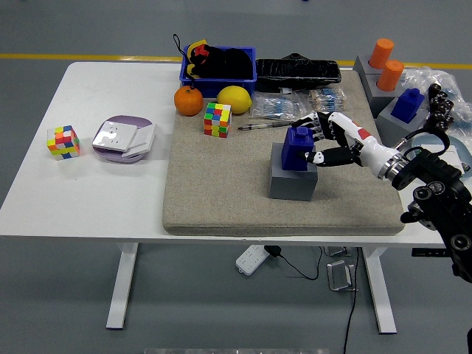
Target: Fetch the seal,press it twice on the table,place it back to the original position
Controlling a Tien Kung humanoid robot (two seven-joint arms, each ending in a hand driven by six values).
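The blue seal (298,147) sits in its grey block holder (293,177) on the beige mat (221,184). My right hand (318,140) comes in from the right and is shut on the seal, fingers on its top and thumb against its right side. The seal looks seated low in the holder. My left hand is out of view.
A colour cube (217,119), an orange (188,101), a lemon (234,98), a pen (262,126) and a blue bin (218,65) lie behind. Another blue seal (407,105) and orange cylinders (386,65) stand at the right. A second cube (63,141) and a plate (123,139) are left.
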